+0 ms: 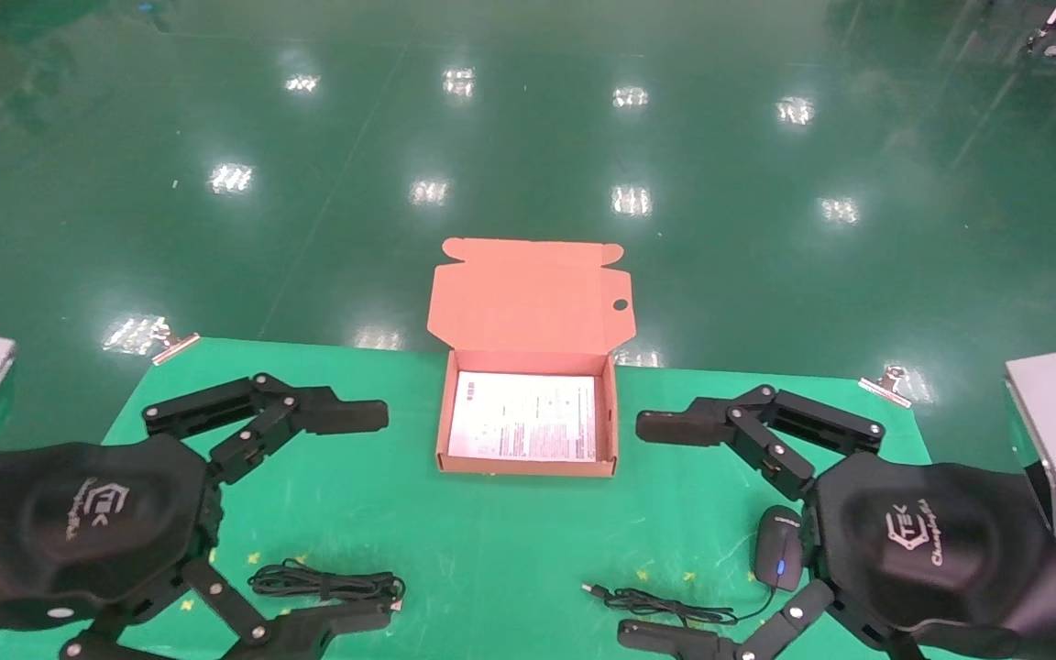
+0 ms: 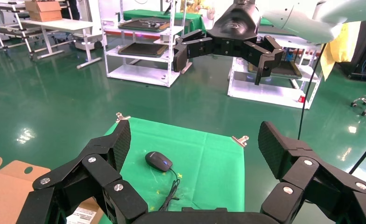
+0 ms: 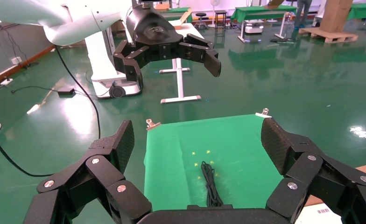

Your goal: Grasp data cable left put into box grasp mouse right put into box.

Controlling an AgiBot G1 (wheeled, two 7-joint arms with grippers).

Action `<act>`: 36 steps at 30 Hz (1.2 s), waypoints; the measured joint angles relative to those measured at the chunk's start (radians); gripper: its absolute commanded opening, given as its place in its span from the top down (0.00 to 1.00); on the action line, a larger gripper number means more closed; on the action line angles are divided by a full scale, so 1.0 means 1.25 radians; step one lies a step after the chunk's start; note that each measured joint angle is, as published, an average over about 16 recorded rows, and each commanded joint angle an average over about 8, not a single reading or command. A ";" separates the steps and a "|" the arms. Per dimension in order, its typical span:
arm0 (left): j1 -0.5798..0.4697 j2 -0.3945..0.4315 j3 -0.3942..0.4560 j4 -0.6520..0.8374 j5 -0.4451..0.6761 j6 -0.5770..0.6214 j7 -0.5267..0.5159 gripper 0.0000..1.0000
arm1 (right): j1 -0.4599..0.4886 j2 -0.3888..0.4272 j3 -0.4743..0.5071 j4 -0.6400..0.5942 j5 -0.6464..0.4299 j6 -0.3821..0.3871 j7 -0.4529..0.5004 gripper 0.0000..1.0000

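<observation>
**Operator:** Two items wait outside the box (image 1: 528, 463), correct?

**Technician:** Correct. The data cable (image 1: 326, 581) lies as a narrow bundle on the bench (image 1: 491, 550) at the near left. The mouse (image 1: 778, 547) lies at the near right, its thin cord (image 1: 665, 605) trailing toward the centre. The box sits open at the far middle, holding only a printed sheet (image 1: 523, 428).

**Operator:** Jaw status?

**Technician:** The left gripper (image 1: 381, 518) hangs over the cable with jaws spread wide, holding nothing. The right gripper (image 1: 643, 532) hangs beside the mouse, jaws equally wide and empty.

**Operator:** Hazards?

**Technician:** A pinch on one strand could let the bundle unravel and drag. The mouse cord may trail over the box wall or snag. A low approach could knock the raised lid (image 1: 528, 293).

**Operator:** Anything obscured?

**Technician:** The right gripper body covers part of the mouse. Both lower fingers are cut off at the near edge. The cable's connector tip is hard to make out.
</observation>
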 measured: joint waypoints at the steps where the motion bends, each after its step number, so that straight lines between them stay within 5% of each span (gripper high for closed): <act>1: 0.000 0.000 0.000 0.000 0.000 0.000 0.000 0.00 | 0.000 0.000 0.000 0.000 0.000 0.000 0.000 0.00; 23: -0.023 0.003 0.014 0.002 0.029 0.012 0.002 0.00 | 0.013 0.013 -0.010 0.008 -0.035 -0.005 0.002 0.00; 29: -0.083 0.013 0.068 -0.002 0.129 0.036 -0.011 0.00 | 0.063 0.025 -0.049 0.022 -0.136 -0.024 -0.003 0.00; 36: -0.206 0.049 0.202 -0.013 0.333 0.060 -0.027 0.00 | 0.191 0.011 -0.176 0.040 -0.348 -0.055 -0.033 0.00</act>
